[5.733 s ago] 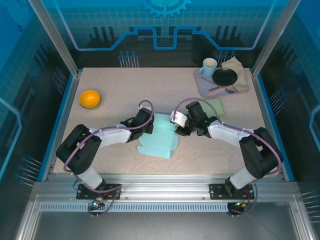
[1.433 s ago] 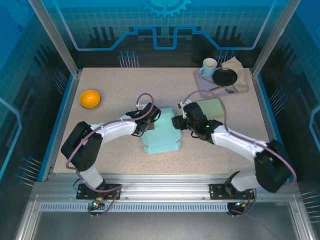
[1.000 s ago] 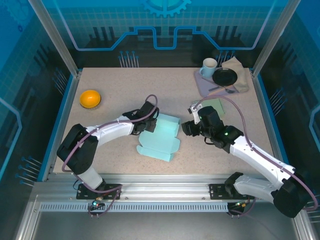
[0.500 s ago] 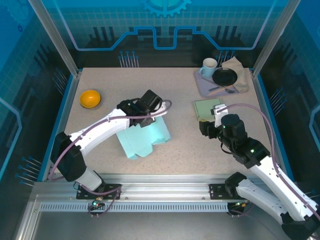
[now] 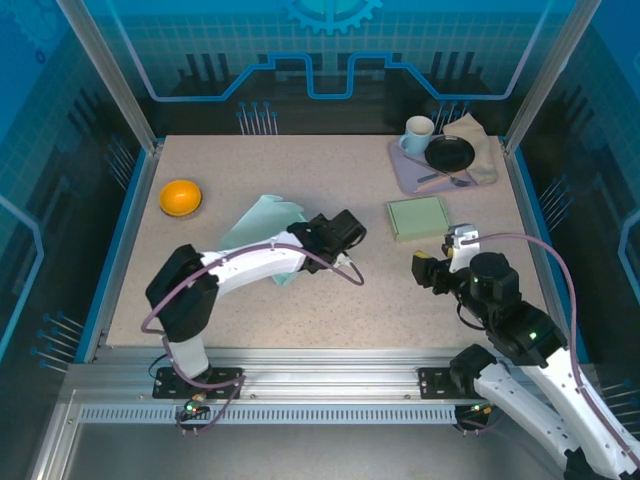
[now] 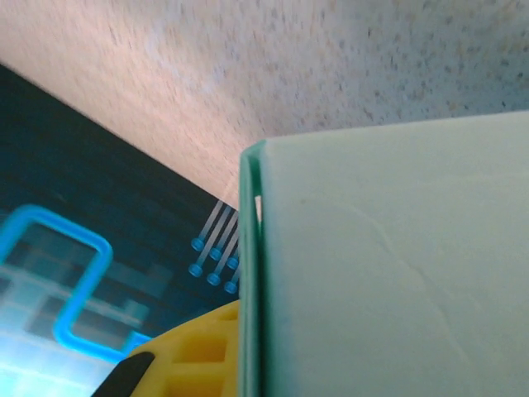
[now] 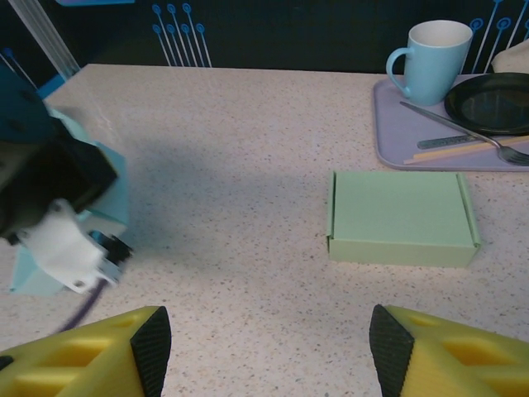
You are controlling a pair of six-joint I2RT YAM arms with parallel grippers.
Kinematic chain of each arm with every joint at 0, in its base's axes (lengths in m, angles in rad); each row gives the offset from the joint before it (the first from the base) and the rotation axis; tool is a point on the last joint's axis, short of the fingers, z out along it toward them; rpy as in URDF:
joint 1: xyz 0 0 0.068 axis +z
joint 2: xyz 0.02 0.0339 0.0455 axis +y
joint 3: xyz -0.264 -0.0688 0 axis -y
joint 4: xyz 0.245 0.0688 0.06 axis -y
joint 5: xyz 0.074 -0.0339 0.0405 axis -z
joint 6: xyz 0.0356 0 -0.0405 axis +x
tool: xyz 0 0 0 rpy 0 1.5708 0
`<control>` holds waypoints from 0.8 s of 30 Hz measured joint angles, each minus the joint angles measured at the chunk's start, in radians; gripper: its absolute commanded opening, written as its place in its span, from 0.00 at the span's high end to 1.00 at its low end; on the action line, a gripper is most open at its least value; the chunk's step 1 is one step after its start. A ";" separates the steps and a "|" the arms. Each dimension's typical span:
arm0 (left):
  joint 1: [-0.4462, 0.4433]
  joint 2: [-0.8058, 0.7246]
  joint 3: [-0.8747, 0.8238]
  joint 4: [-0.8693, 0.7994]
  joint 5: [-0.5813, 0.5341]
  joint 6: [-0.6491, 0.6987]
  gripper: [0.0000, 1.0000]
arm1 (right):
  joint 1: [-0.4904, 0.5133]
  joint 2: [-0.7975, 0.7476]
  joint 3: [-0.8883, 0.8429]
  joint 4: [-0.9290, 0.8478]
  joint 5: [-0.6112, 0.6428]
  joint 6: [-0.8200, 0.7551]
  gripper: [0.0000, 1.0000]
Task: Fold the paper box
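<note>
The light teal paper box is a partly folded sheet held tilted above the table left of centre. My left gripper is shut on its right edge. In the left wrist view the paper box stands right against one yellow finger. Part of the paper box also appears in the right wrist view, behind the left arm's wrist. My right gripper hangs open over bare table at the front right, nothing between its fingers.
A folded green box lies shut ahead of the right gripper, green box. A purple tray at the back right carries a mug, a black plate and cutlery. An orange bowl sits at the left.
The left arm has lifted the paper box off the table and swung it up and leftward. The right arm has pulled back to the front right, away from the box.
</note>
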State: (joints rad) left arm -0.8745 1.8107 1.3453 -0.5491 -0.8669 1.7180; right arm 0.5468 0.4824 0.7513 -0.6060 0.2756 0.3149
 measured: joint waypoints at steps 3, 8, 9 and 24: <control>-0.046 0.052 0.047 -0.022 0.014 0.038 0.79 | -0.001 -0.027 -0.006 -0.016 -0.015 0.017 0.32; -0.096 0.136 0.077 -0.030 0.033 0.047 0.73 | -0.004 -0.055 -0.023 -0.053 -0.023 0.026 0.32; -0.100 0.155 0.079 -0.031 0.035 0.046 0.72 | -0.004 -0.061 -0.023 -0.060 -0.022 0.026 0.31; -0.156 0.229 0.212 -0.113 0.101 -0.097 0.40 | -0.005 -0.129 -0.024 -0.148 0.002 0.025 0.31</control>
State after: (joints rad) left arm -1.0302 2.0396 1.5570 -0.6624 -0.7662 1.6211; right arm 0.5423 0.3534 0.7277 -0.7536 0.2775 0.3401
